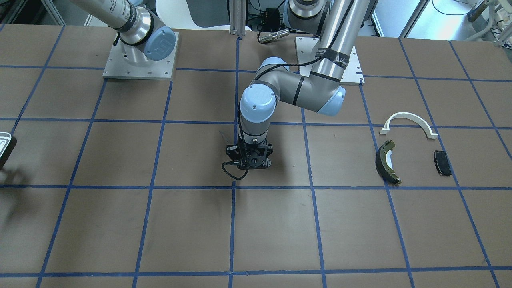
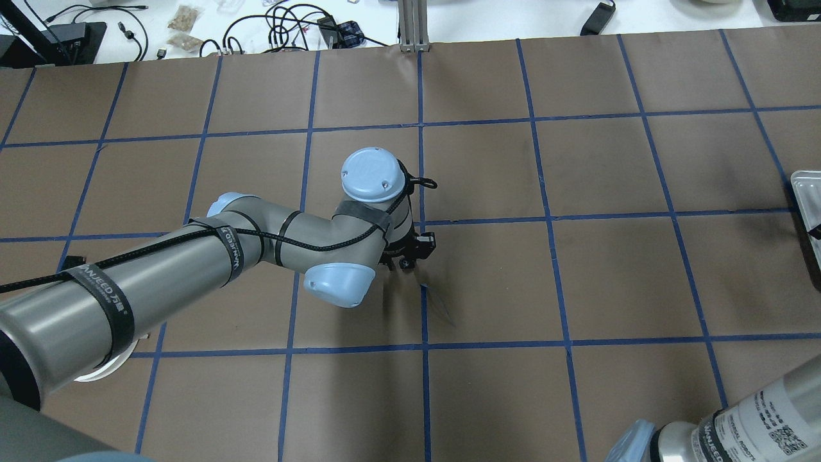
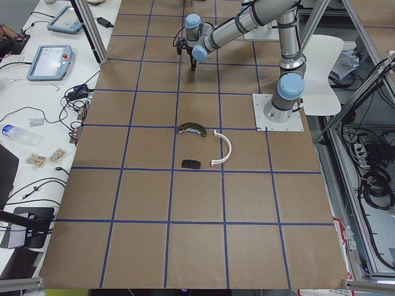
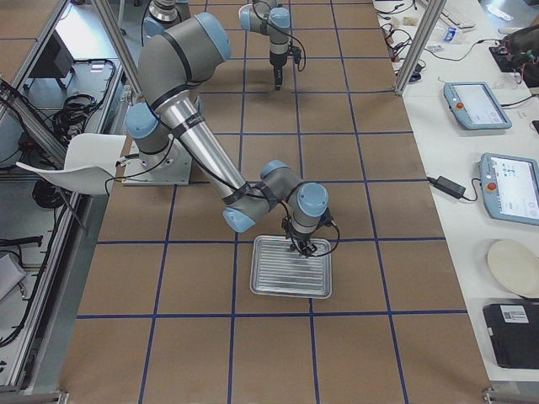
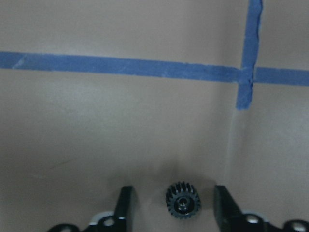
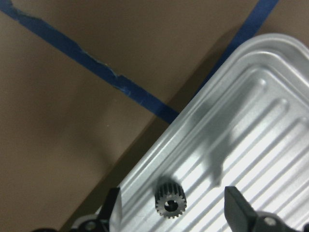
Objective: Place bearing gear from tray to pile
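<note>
Two small black toothed gears show. One gear (image 5: 183,199) lies on the brown table between the fingers of my left gripper (image 5: 174,209), which is open and low over the table's middle (image 1: 249,166). The other gear (image 6: 170,201) lies just inside the long edge of the ridged tray (image 6: 251,125) between the fingers of my open right gripper (image 6: 171,215), which hangs over the tray (image 4: 290,268). Neither gear is touched by the fingers. The pile lies apart: white arch (image 1: 408,120), brake shoe (image 1: 386,162), black pad (image 1: 442,163).
The tray's corner shows at the picture's edge in the front view (image 1: 5,142) and the overhead view (image 2: 807,192). Blue tape lines grid the brown table. The two arm base plates (image 1: 140,60) stand at the robot's side.
</note>
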